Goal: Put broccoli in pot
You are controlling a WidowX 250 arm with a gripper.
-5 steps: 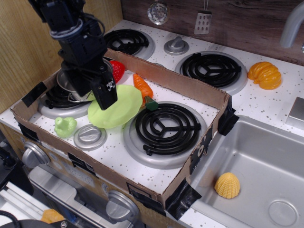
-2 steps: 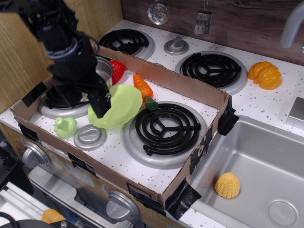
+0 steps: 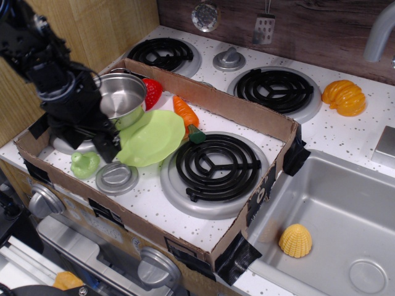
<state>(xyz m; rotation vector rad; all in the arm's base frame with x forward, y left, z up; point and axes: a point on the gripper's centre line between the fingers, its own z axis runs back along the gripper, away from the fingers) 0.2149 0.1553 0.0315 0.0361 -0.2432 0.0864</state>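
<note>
The broccoli (image 3: 84, 164), a small pale green lumpy toy, sits on the stove top at the front left inside the cardboard tray. The shiny steel pot (image 3: 123, 97) stands on the front-left burner, upright and empty as far as I see. My black gripper (image 3: 110, 150) hangs low between the pot and the broccoli, just right of and slightly above the broccoli, not touching it. Its fingers merge into one dark shape, but they are open. It holds nothing that I can see.
A lime-green plate (image 3: 152, 138) leans against the pot's right side. A grey stove knob (image 3: 116, 178) lies right of the broccoli. A carrot (image 3: 186, 114) and a red toy (image 3: 152, 91) lie behind the plate. Cardboard walls (image 3: 228, 108) ring the area. The sink (image 3: 345, 216) is at right.
My arm has moved left and down toward the front, from over the pot and plate to beside the broccoli. The pot is now uncovered in view. No object has moved.
</note>
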